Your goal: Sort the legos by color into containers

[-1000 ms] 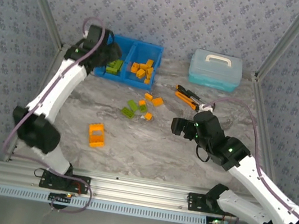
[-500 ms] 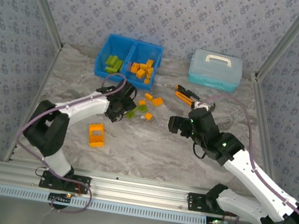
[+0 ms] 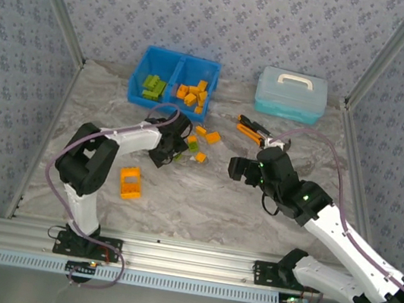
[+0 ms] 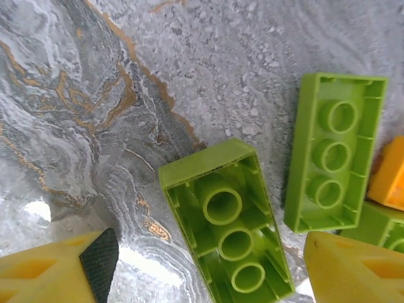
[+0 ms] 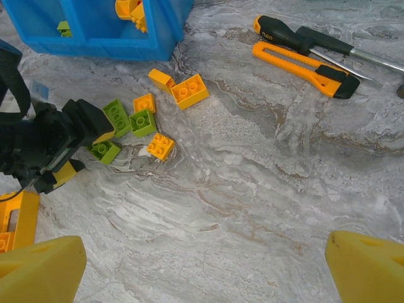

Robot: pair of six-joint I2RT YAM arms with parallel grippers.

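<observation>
- top view: my left pincer [image 3: 174, 147] is down among the loose legos [image 3: 203, 137] at mid-frame, just below the blue bin [image 3: 164, 106] at upper centre.
- the bin's left compartment [image 3: 154, 63] holds lime pieces, the right compartment [image 3: 196, 70] orange ones. the big orange block [image 3: 130, 182] lies well apart at lower left.
- my right pincer [image 3: 239, 169] hangs right of centre, clear of the pile.
- left wrist view: the left pincer [image 4: 205, 270] is spread wide with nothing gripped. the lime brick [image 4: 224, 218] lies hollow side up at lower centre, between my yellow fingertips [image 4: 60, 278] and apart from both.
- a second lime brick [image 4: 334, 161] sits at upper right, with an orange brick [image 4: 391, 177] just beside it at the right edge.
- i judge that lime brick light, rigid and smooth-walled, so likely to slip. i'd pinch it across the narrow width, on the two long flat walls.
- watch the right finger: it sits close to the neighbours and could nudge them.
- right wrist view: the right pincer [image 5: 202, 271] is fully spread and empty over bare marble.
- the loose pile is at the left of the frame, the bin in the top left corner, and the hand tools [image 5: 303, 60] at upper right.
</observation>
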